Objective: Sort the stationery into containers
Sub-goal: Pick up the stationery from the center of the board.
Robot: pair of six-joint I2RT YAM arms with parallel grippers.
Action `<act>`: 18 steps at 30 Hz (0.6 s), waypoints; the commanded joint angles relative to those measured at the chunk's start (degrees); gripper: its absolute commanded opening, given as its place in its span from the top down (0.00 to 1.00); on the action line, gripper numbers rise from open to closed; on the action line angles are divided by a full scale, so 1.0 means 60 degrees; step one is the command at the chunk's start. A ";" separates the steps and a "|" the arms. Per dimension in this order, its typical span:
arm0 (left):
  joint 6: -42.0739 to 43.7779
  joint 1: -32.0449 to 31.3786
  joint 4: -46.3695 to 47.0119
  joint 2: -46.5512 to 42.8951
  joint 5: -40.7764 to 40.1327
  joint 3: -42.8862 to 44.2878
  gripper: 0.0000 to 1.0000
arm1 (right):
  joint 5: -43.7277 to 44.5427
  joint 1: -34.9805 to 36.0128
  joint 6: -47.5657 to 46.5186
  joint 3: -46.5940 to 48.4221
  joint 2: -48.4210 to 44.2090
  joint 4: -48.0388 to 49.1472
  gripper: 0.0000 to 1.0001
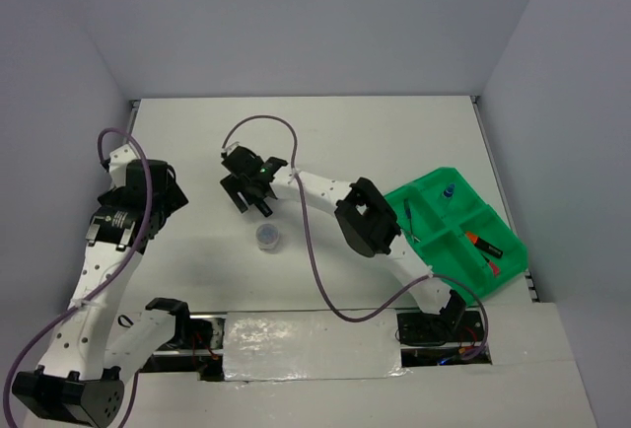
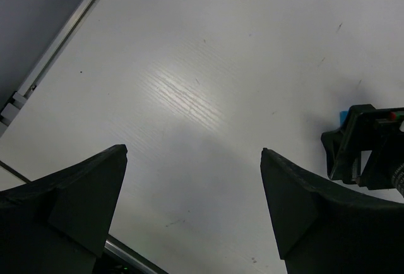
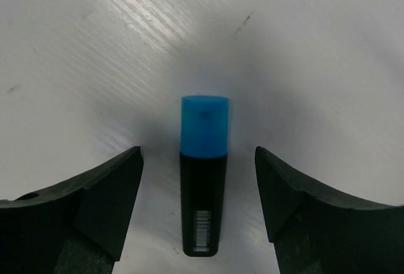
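A short black highlighter with a blue cap [image 3: 203, 179] lies flat on the white table. My right gripper [image 3: 198, 151] is open, with one finger on each side of the highlighter and a gap to it on both. In the top view the right gripper [image 1: 250, 197] hangs left of centre and hides the highlighter. A round greyish tub [image 1: 267, 238] stands just in front of it. My left gripper [image 2: 194, 149] is open and empty over bare table, at the left in the top view [image 1: 170, 199]. The green tray [image 1: 430, 250] holds an orange-capped highlighter [image 1: 483, 244], a blue pen [image 1: 409, 216] and a blue-capped bottle [image 1: 449, 191].
The green tray sits at the table's right edge, near the right wall. The right arm's links [image 1: 370, 219] stretch across the middle of the table. The right gripper body [image 2: 369, 154] shows at the right of the left wrist view. A metal rail [image 2: 57, 47] marks the table's left edge.
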 commanded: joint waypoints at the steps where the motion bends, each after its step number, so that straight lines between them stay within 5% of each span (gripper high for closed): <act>1: 0.0300 0.0051 0.0389 -0.0192 0.0279 0.0240 0.01 | -0.1154 -0.0166 -0.0327 0.0785 0.0516 -0.0661 0.23; 8: 0.0418 0.0051 0.0536 -0.0412 0.0426 0.0151 0.01 | -0.1962 -0.0342 -0.0590 0.1506 0.1032 -0.1863 0.65; 10: 0.0462 0.0051 0.0550 -0.0369 0.0514 0.0166 0.01 | -0.1906 -0.0415 -0.0489 0.1154 0.0783 -0.1702 1.00; 14: 0.0520 0.0051 0.0608 -0.0354 0.0631 0.0151 0.01 | -0.1920 -0.0605 -0.0197 -0.1603 -0.0985 0.0517 1.00; 18: 0.0666 0.0050 0.0755 -0.0470 0.0865 0.0093 0.01 | -0.0437 -0.0752 0.0229 -0.5082 -0.4860 0.5761 1.00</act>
